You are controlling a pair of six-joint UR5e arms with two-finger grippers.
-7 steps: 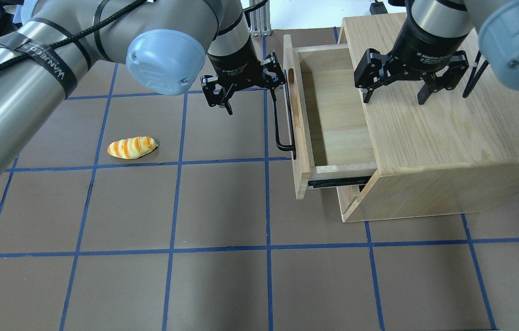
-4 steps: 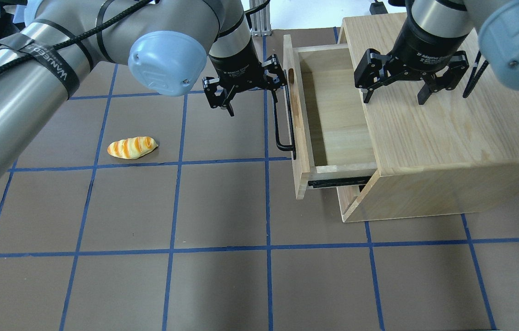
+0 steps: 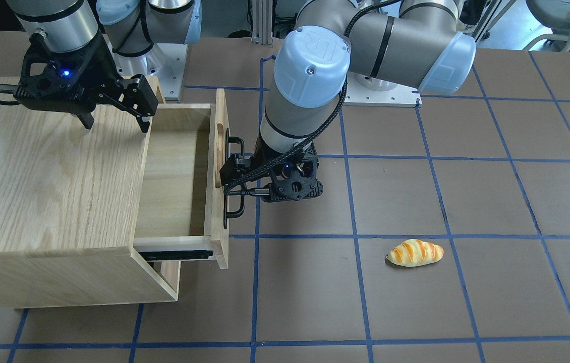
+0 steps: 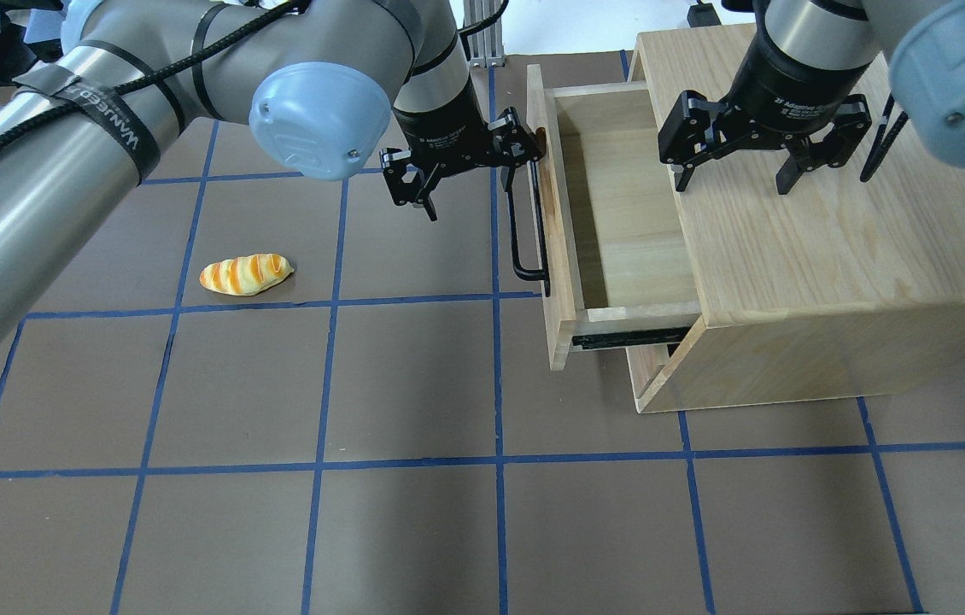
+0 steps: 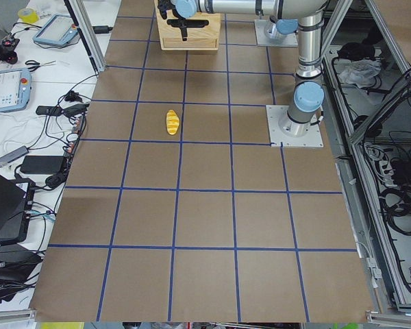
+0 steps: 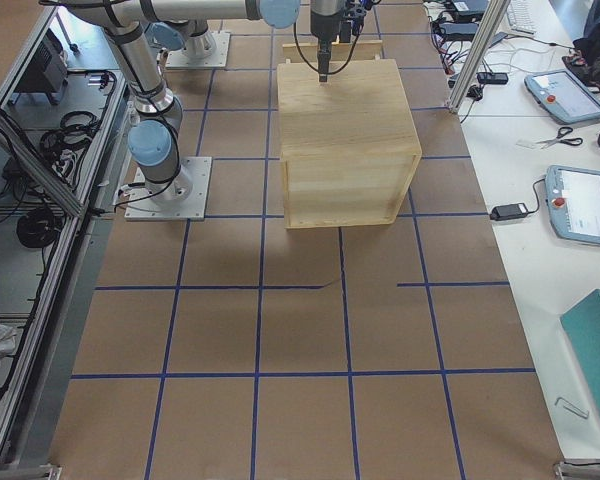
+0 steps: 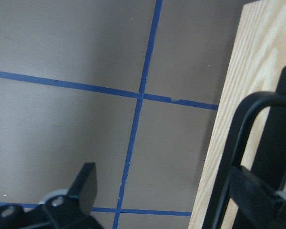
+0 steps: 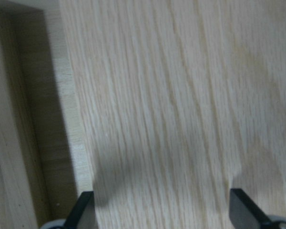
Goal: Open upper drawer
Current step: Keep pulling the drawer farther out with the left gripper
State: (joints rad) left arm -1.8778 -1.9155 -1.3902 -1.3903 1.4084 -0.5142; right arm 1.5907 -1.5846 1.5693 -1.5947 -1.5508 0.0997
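Cabinet (image 4: 833, 222): sitting at 2 o'clock on the counter (image 4: 414, 384), seen from overhead.
Drawer (image 4: 619, 213): standing well out toward 9 o'clock with its floor showing; the opening looks nearly done.
Right tool (image 4: 734, 184): hanging with fingers apart over the cabinet top.
Left tool (image 4: 478, 175): fingers apart, one apparently hooking behind the handle (image 4: 519, 231).
Remaining: perhaps a short last pull, then letting go.
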